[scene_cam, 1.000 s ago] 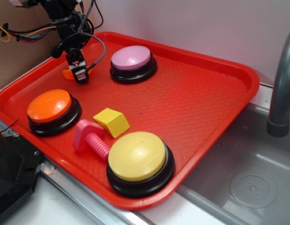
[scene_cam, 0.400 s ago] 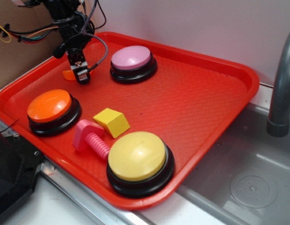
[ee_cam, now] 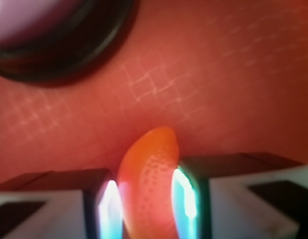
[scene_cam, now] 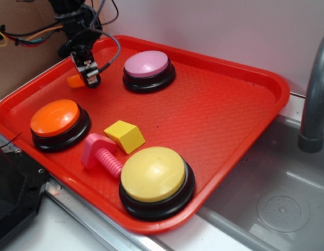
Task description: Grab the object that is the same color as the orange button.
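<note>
The object, a small glossy orange crescent [ee_cam: 149,164], sits pinched between my gripper's [ee_cam: 148,199] two fingers in the wrist view, its tip poking out past them. In the exterior view the gripper [scene_cam: 90,80] hangs at the far left corner of the red tray [scene_cam: 230,104], shut on the crescent [scene_cam: 74,80], which shows just left of the fingers, at or just above the tray floor. The orange button [scene_cam: 55,117] stands on the tray's left side, nearer than the gripper and apart from it.
A pink-topped button [scene_cam: 146,64] stands just right of the gripper and fills the wrist view's top left [ee_cam: 44,30]. A yellow wedge [scene_cam: 125,136], a pink bolt [scene_cam: 100,153] and a yellow-topped button [scene_cam: 153,174] lie at the tray's front. A grey faucet [scene_cam: 313,99] and sink [scene_cam: 277,209] are at right.
The gripper has shifted a little up and toward the tray's back left corner, and the orange crescent has moved with it.
</note>
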